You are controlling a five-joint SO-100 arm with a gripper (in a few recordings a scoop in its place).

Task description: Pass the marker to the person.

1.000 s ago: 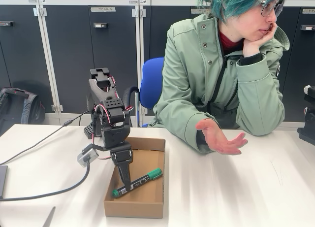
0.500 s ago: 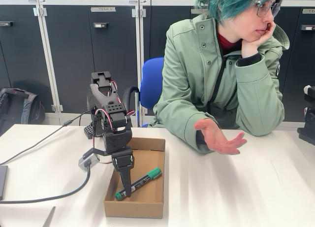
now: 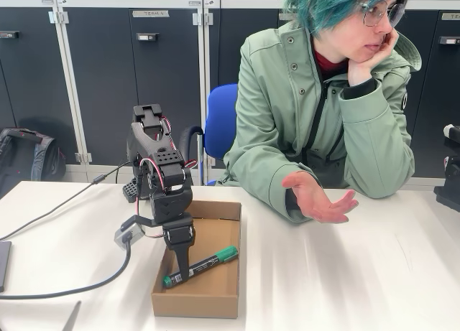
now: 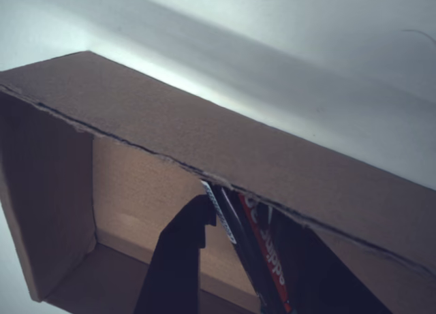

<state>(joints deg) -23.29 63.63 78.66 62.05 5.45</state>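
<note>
Dark cabinets (image 3: 108, 80) back a white table (image 3: 345, 273) carrying a shallow cardboard box (image 3: 198, 299). Fixed view: the gripper (image 3: 180, 270) reaches into the box, astride the marker (image 3: 201, 265); the person (image 3: 323, 108) sits behind, open hand (image 3: 316, 198) extended. Wrist view: the fingers (image 4: 174, 259) flank the marker barrel (image 4: 255, 259); whether they clamp it cannot be determined.

The black five-joint arm (image 3: 159, 169) folds over at its upper joint and drops steeply, its wrist pointing straight down. Its black two-finger hand (image 3: 181, 270) hangs with both fingers (image 4: 174, 259) aimed downward, closing around the slim black-barrelled marker with green cap and green end (image 3: 200, 265).
</note>
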